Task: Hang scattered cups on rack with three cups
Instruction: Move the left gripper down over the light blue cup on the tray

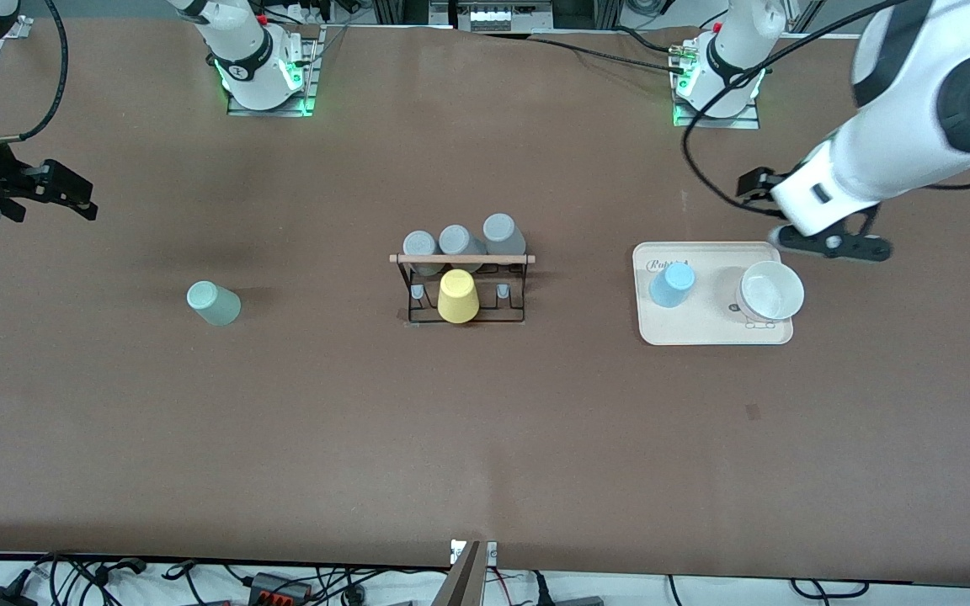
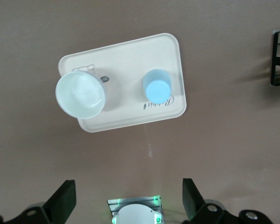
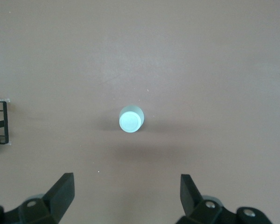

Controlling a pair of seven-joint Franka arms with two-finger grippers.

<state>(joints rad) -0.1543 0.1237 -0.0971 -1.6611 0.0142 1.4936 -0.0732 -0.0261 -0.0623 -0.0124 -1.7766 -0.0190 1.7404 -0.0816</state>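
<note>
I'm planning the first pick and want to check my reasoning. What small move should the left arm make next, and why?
Probably lower the left gripper, which is open and above the table beside the cream tray, onto the light blue cup. That cup stands upside down on the tray beside a white bowl, ungrasped. The rack still has bare pegs. The right gripper waits open, high above the mint green cup's end.

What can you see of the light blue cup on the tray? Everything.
The light blue cup is a small plain tumbler with no handle, matte and plastic-looking. It stands upside down, flat base up, on the cream tray, at the end of the tray toward the rack, beside a white bowl and apart from it. Nothing grips it; only the tray touches it.
</note>
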